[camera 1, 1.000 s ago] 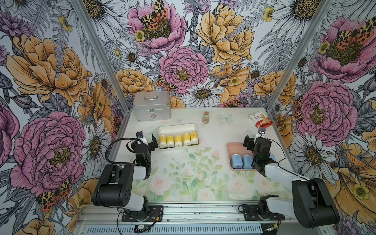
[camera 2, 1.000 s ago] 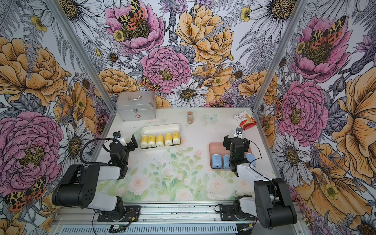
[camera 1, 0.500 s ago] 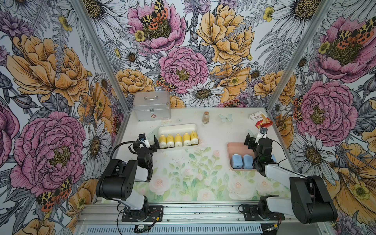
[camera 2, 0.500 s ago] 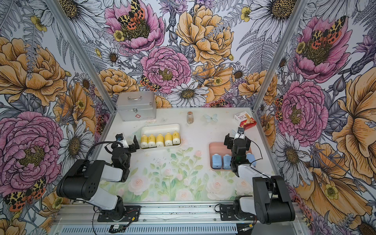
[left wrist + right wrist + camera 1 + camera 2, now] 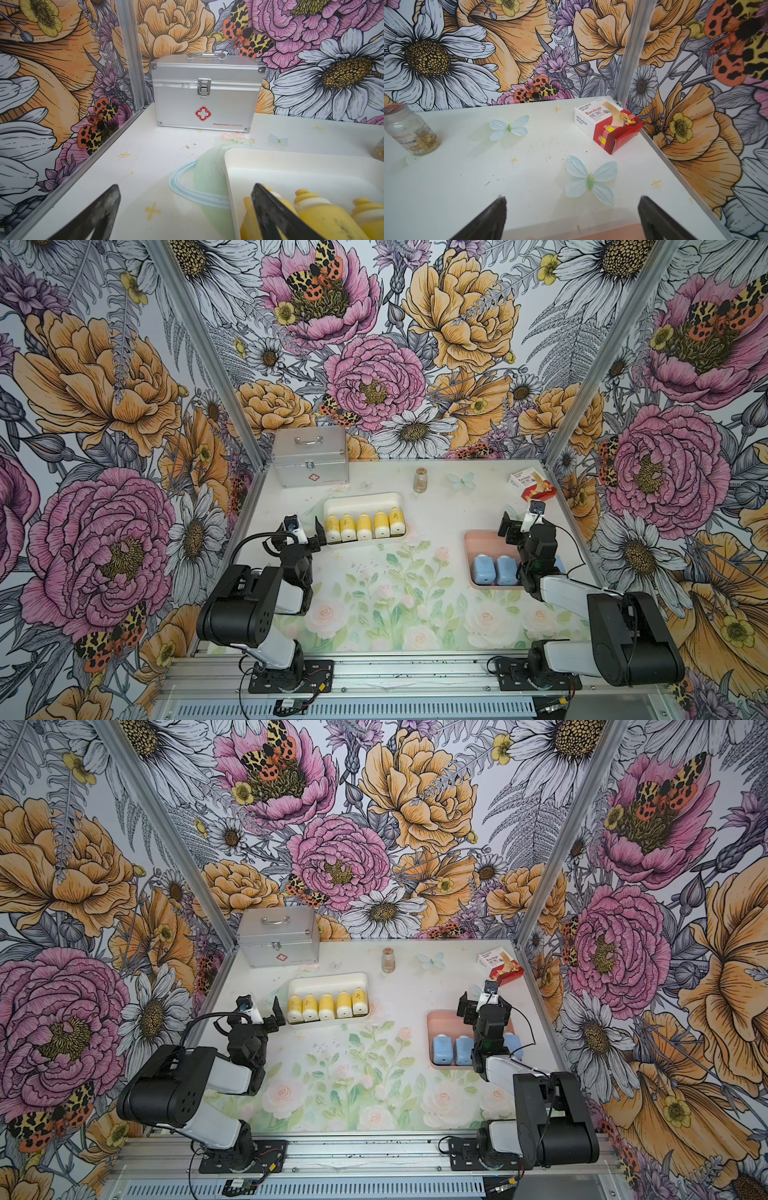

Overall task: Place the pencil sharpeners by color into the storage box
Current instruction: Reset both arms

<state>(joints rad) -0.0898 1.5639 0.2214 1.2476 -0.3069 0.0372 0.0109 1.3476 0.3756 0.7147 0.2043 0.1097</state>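
With the yellow pencil sharpeners (image 5: pixel 363 526) in the white tray (image 5: pixel 361 499) toward the table's (image 5: pixel 415 572) left edge and the blue pencil sharpeners (image 5: pixel 492 570) in the pink tray (image 5: pixel 482 537) by its right edge, we should lift the left gripper (image 5: pixel 185 193) and the right gripper (image 5: pixel 572 200), both wide and empty, straight up, sparing the end yellow one.

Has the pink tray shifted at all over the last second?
No. The pink tray keeps the same gap to the bandage box behind it, and it has not turned.
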